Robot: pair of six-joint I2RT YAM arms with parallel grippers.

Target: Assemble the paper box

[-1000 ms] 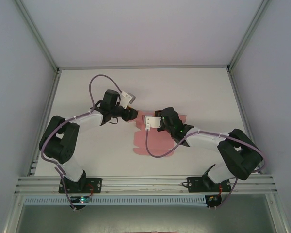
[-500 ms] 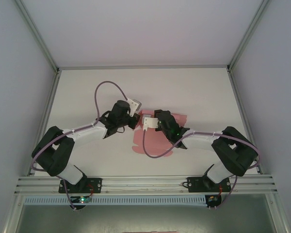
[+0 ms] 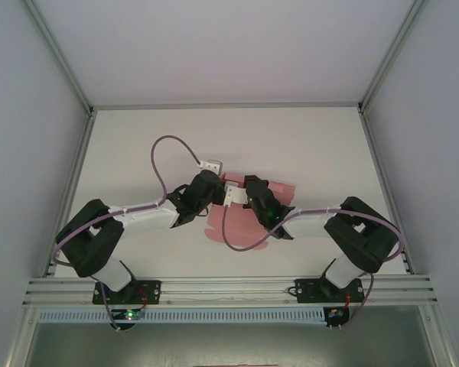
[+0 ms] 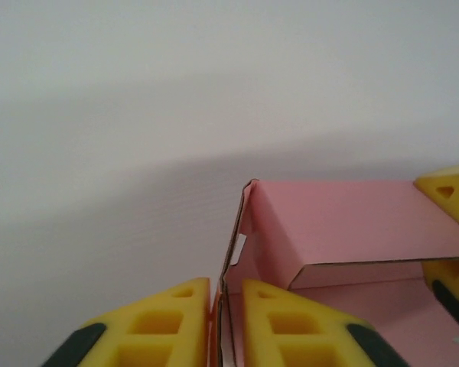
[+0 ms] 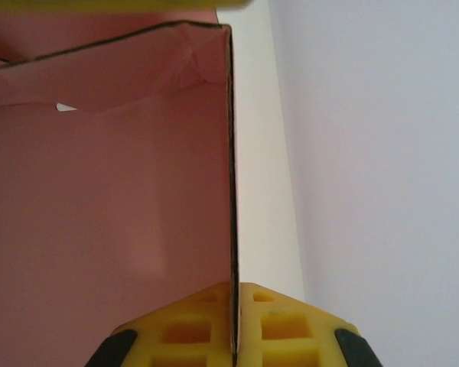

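Observation:
The pink paper box (image 3: 218, 228) lies partly folded at the table's middle, partly hidden under both wrists. My left gripper (image 3: 222, 186) and right gripper (image 3: 242, 186) meet over its far end. In the left wrist view a raised side wall of the box (image 4: 344, 222) stands on edge between my left gripper's (image 4: 226, 306) yellow fingers, which are closed narrowly around it. The right gripper's yellow fingers (image 4: 451, 199) show at the opposite corner. In the right wrist view my right gripper (image 5: 233, 306) is shut tight on another upright wall of the box (image 5: 107, 199), with a folded flap beyond it.
The white table (image 3: 138, 145) is bare around the box, framed by aluminium rails (image 3: 229, 287) at the near edge and grey side walls. Purple cables (image 3: 168, 153) loop off both wrists above the work area.
My left arm has swung right and forward until its gripper reached the box's wall and closed around it. The right gripper, still shut on its wall, has turned slightly.

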